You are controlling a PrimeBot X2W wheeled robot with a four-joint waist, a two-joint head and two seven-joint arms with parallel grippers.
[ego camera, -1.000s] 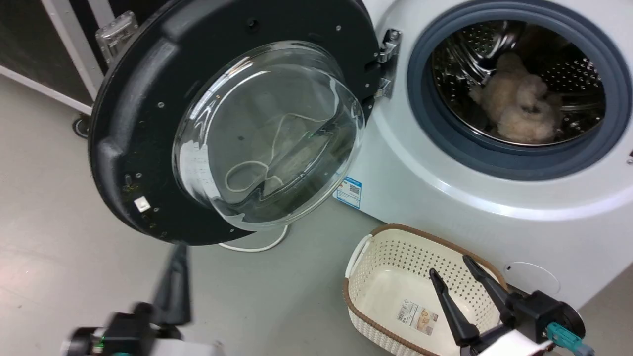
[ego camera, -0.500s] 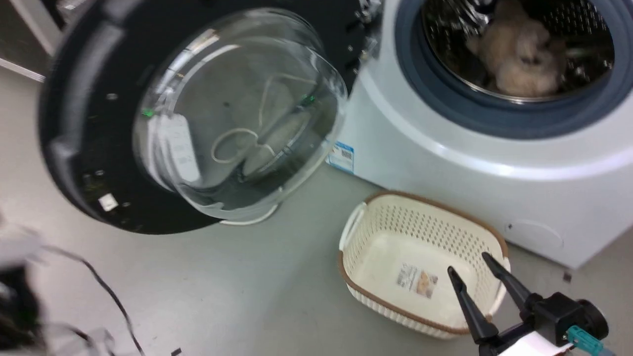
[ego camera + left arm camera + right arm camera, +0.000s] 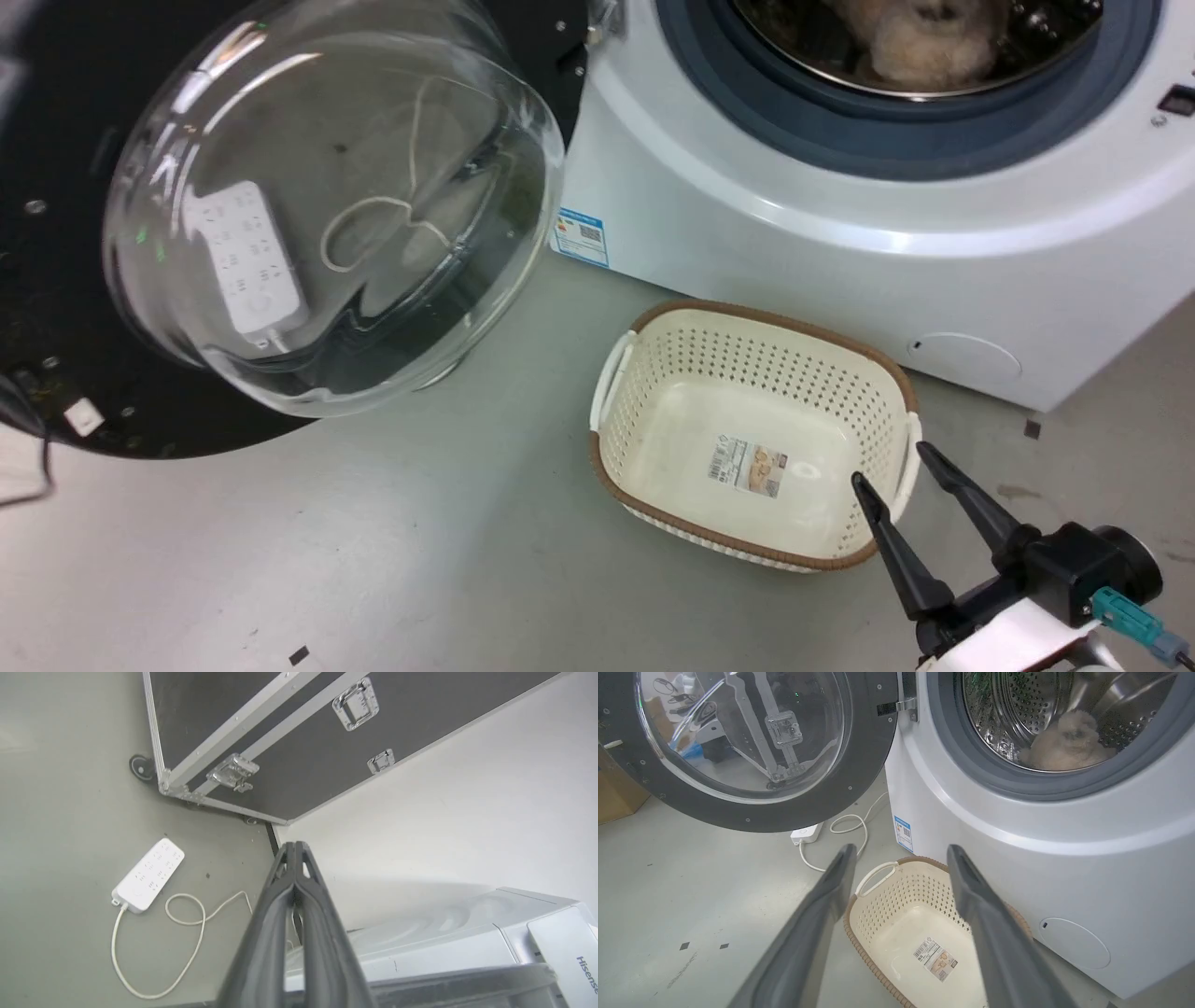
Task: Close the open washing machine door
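The washing machine door (image 3: pixel 56 280) hangs wide open at the left of the head view, its clear glass bowl (image 3: pixel 280 224) bulging toward me. The white washing machine (image 3: pixel 794 205) stands at the upper right, its steel drum uncovered. In the right wrist view the door (image 3: pixel 859 765) stands left of the machine (image 3: pixel 1064 858). My right gripper (image 3: pixel 891 465) is open at the lower right, over the basket's near edge, holding nothing. My left gripper (image 3: pixel 295 845) is shut and empty, pointing at a black case, with a dark rim and a white Hisense-marked panel below it.
A cream perforated basket (image 3: pixel 653 355) sits empty on the grey floor before the machine. A beige plush thing (image 3: pixel 920 42) lies in the drum. A white power strip (image 3: pixel 148 875) with its cord lies on the floor near a black flight case (image 3: pixel 280 742).
The head view has dropped and swung, so the door and machine sit higher and nearer. The left gripper, at the lower left a second ago, has left that view. The right gripper stays open.
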